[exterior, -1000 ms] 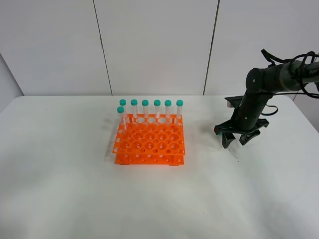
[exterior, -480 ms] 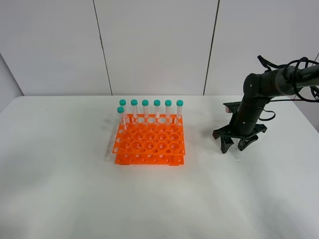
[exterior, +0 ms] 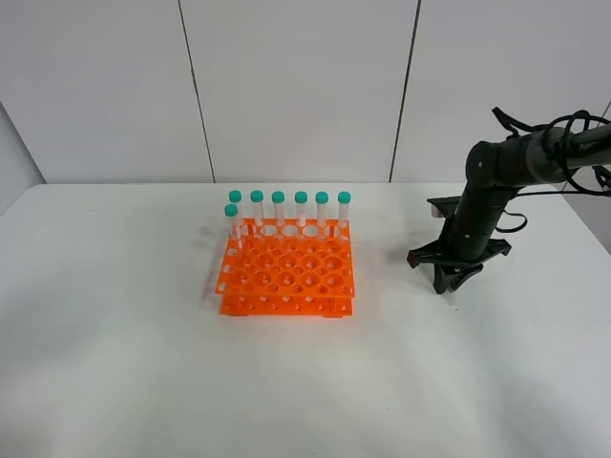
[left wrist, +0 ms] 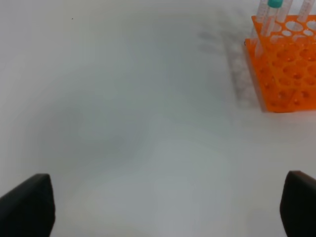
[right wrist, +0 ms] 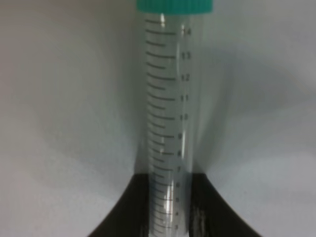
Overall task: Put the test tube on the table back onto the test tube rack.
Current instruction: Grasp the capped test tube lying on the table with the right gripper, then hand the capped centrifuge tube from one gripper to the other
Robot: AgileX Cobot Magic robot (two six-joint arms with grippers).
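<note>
We have the right gripper (exterior: 455, 279) down on the table (exterior: 143, 363), well to the right of the orange test tube rack (exterior: 286, 272). In the right wrist view, its dark fingers (right wrist: 123, 217) press against both sides of the test tube (right wrist: 165, 113), so we judge it clamped on the tube, which lies flat on the white surface. The hold sits at the low graduation marks, far from the teal screw cap (right wrist: 175, 5).

The tube looks empty, so we expect it to be light and stiff. Its wall is smooth and round, and it may slip or swivel between the pads. The cap end may droop. Gripping nearer the cap would leave the tip free for a rack hole.

The left gripper (left wrist: 163, 205) hangs spread wide, holding nothing.
</note>
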